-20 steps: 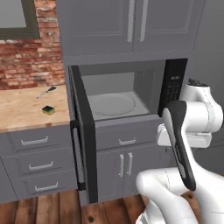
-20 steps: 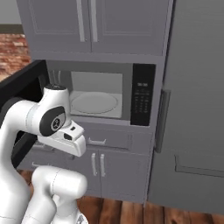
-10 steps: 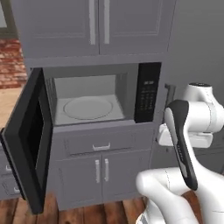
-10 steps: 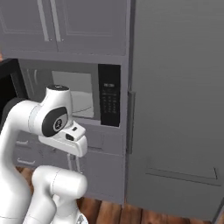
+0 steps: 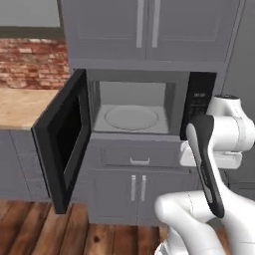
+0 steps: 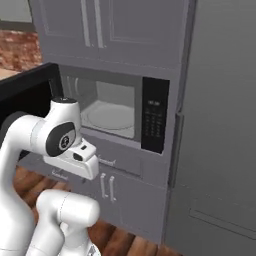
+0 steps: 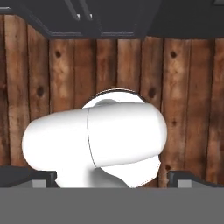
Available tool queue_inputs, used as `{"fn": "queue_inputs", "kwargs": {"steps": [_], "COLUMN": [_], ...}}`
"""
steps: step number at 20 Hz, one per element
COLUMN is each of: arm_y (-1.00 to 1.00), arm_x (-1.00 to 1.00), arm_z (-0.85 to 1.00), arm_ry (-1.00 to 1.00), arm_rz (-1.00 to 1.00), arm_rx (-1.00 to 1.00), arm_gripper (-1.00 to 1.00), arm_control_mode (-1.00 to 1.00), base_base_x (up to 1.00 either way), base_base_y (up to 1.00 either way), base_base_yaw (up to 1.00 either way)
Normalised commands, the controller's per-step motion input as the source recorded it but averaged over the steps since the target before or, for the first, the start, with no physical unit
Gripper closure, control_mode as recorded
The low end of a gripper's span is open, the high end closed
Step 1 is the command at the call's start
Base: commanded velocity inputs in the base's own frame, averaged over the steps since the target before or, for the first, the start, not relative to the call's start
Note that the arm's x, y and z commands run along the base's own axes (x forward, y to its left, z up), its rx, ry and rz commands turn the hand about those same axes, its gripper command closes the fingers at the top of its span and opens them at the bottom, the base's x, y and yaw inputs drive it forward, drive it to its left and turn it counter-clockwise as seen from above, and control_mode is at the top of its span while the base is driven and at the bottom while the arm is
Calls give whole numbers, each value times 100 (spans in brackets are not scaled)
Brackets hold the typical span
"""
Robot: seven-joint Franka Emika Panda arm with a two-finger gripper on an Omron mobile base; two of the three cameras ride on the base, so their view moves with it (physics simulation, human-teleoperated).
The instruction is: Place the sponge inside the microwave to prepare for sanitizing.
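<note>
In left base view, microwave (image 5: 142, 107) door (image 5: 64, 142) swung open, turntable (image 5: 131, 117) bare; hand view: claw (image 7: 112, 177) spread wide over wood floor (image 7: 188, 105).

Matt grey microwave (image 5: 139, 82); rough red brick wall (image 5: 32, 62); knotty wood floor (image 7: 52, 78)

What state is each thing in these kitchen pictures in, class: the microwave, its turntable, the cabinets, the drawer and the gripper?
microwave: door swung open to the left.
turntable: bare, nothing on it.
upper cabinets: shut.
drawer: shut.
lower cabinets: shut.
gripper: open, holding nothing, pointing down at the wooden floor.
</note>
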Motion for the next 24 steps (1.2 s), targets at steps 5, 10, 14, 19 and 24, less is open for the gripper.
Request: {"fn": "queue_inputs", "kwargs": {"steps": [5,10,14,19,24], "arm_y": [0,0,0,0,0], "arm_x": [0,0,0,0,0], "arm_z": [0,0,0,0,0], "arm_ry": [0,0,0,0,0], "arm_rz": [0,0,0,0,0], "arm_rx": [0,0,0,0,0], "arm_gripper": [-100,-100,-100,-100,-100], "arm_control_mode": [100,100,100,100,100], "base_base_x": [30,4,-10,-35,-39], "base_base_y": [-37,-6,-17,-42,-26], "base_base_yaw": [66,68,58,49,54]}}
